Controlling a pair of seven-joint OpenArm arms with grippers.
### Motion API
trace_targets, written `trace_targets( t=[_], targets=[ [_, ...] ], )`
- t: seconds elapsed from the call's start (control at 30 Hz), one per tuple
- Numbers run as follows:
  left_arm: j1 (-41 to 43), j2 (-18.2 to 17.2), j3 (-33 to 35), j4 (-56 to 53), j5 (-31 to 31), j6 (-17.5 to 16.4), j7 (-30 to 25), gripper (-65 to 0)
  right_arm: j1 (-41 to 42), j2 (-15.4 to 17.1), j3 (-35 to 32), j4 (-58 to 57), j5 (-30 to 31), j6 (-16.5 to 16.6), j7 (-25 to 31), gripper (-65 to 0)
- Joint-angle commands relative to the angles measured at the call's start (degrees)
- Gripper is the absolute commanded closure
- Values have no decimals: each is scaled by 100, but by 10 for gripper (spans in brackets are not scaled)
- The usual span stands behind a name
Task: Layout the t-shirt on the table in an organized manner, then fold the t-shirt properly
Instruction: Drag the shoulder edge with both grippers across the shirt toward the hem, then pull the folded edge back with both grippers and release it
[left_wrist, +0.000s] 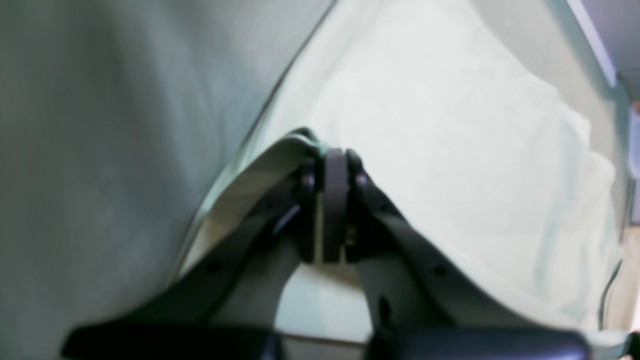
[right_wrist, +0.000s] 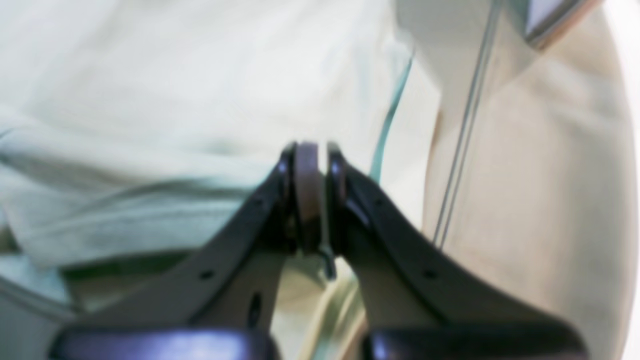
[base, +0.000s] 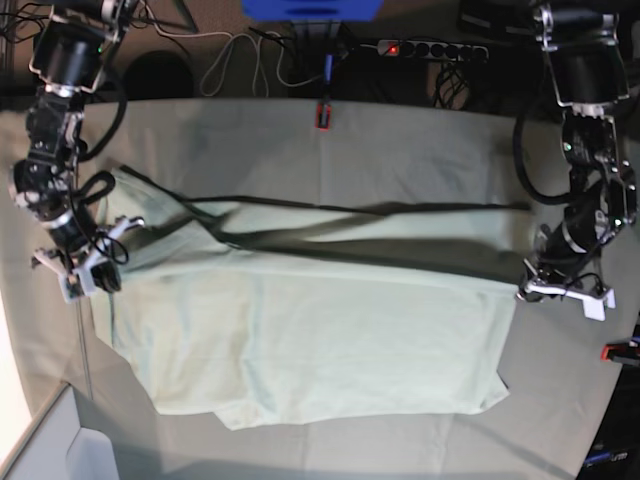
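Both jaws are clamping the pale mint-green soft-fabric t-shirt (base: 300, 340): my left gripper (base: 522, 290) and right gripper (base: 97, 268) are pinching opposite edges, stretching it flat over the wide grey-green cloth-covered table (base: 420, 150) for folding.

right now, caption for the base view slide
Both grippers, left and right, pinch the t-shirt taut above the table.

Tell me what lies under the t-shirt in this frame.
Under the t-shirt only the table shows, its grey-green cloth visible around the shirt's edges. Anything beneath the spread fabric itself is covered and cannot be seen.
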Motion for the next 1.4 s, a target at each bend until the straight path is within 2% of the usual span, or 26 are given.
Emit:
trace_targets(
  t=[0.0, 0.17, 0.37, 0.43, 0.53, 0.6, 0.77, 0.87, 1.0, 1.13, 1.27, 1.37],
  targets=[
    [-129, -57, 37, 73, 97, -10, -83, 0, 258, 62, 22, -45, -8, 28, 137, 0],
    [-182, 75, 64, 73, 571, -10, -118, 0, 777, 79, -181, -731, -43, 28, 120, 0],
    [-261, 207, 73, -24, 1108, -10, -118, -4, 795, 282, -629, -1144, -43, 28, 111, 0],
    [-384, 260, 73, -191, 1257, -19, -74, -44, 795, 299, -664, -1144, -43, 28, 111, 0],
    [-463, 251, 73, -305, 1292, -19, -65, -188, 795, 299, -638, -1127, -43, 28, 93, 0],
    [-437, 242, 73, -261, 1257, -19, -65, -263, 795, 308, -629, -1127, -43, 28, 93, -26],
    [-384, 268, 46, -191, 1248, -19, -65, -262, 742, 387, -620, -1127, -43, 28, 93, -173],
    [-384, 251, 46, -191, 1248, -27, -56, -275, 628, 413, -611, -1109, -43, 28, 120, -226],
    [-76, 260, -7, -173, 1239, -27, -65, -316, 346, 361, -137, -625, -34, 28, 93, -232],
    [293, 453, -604, -173, 1099, -27, -127, -372, -32, 79, 294, 104, -34, 28, 93, -234],
    [627, 567, -1316, -103, 782, -27, -118, -437, -577, 44, 356, 605, -25, 28, 93, -233],
    [636, 594, -1211, -252, 861, -27, -127, -443, -814, -70, 356, 720, -17, 28, 102, -233]
  ],
)
